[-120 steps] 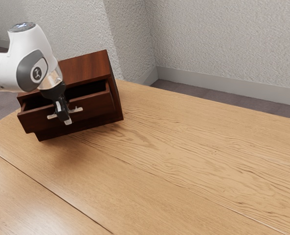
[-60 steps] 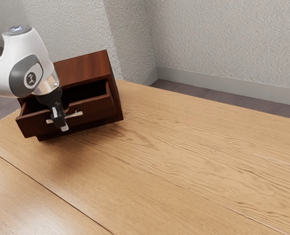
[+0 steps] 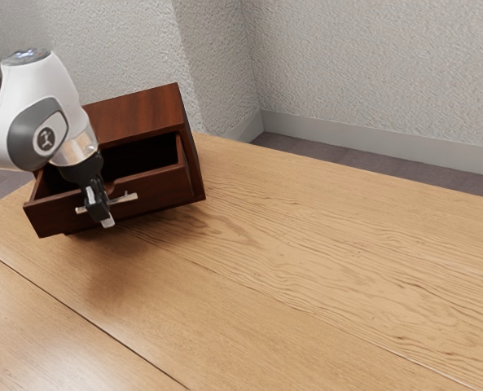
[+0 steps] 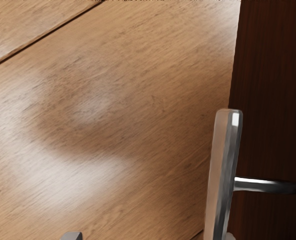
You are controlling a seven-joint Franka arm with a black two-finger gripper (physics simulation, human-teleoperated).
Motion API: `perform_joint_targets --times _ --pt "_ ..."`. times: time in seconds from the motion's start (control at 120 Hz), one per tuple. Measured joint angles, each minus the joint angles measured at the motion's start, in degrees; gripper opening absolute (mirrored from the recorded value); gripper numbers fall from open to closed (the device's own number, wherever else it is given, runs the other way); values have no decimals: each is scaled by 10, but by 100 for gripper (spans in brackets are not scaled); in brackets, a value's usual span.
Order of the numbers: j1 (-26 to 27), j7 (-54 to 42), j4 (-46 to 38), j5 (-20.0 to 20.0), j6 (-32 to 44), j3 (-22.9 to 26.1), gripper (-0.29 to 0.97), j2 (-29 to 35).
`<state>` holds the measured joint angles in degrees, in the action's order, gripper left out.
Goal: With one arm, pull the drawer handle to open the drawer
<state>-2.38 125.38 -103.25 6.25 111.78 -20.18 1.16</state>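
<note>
As the side camera sees it, exterior view first:
Cabinet: one small dark wooden cabinet (image 3: 143, 110), standing on the table (image 3: 322, 277) near its far corner, at the exterior view's left.
Drawer: one drawer (image 3: 155, 186), partly out of the cabinet; a dark open gap shows above and behind its front panel.
Handle: one silver drawer handle (image 3: 125, 196), a slim bar standing off the front panel. Its long axis runs level along the panel, from the exterior view's left up slightly to its right.
Arm: one white arm (image 3: 29, 114), coming in from the exterior view's left and bending down in front of the drawer.
Gripper: one black gripper (image 3: 99, 208), pointing down across the bar near its middle.
Jaws: open wide around the bar, which passes between the fingers crosswise.
Key relation: the handle lies inside the jaws, not beside them; the cabinet is behind, so I judge the pull must go straight away from the cabinet, square to the bar, toward the exterior view's lower left.

Wrist view:
Handle: the same bar (image 4: 222, 170), close under the hand, with one mounting post joining it to the panel.
Drawer front: dark wood (image 4: 272, 75) just behind the bar.
Table: bare oak boards (image 4: 113, 100) beyond the handle, carrying a soft shadow.
Progress: drawer open part way, by my reading.
</note>
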Motion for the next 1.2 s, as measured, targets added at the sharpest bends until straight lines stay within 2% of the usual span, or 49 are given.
perform_joint_targets --times 0.95,1.2 --pt "23 34 -54 9 0 0 31 48" --pt "32 38 -62 26 -4 0 31 56"
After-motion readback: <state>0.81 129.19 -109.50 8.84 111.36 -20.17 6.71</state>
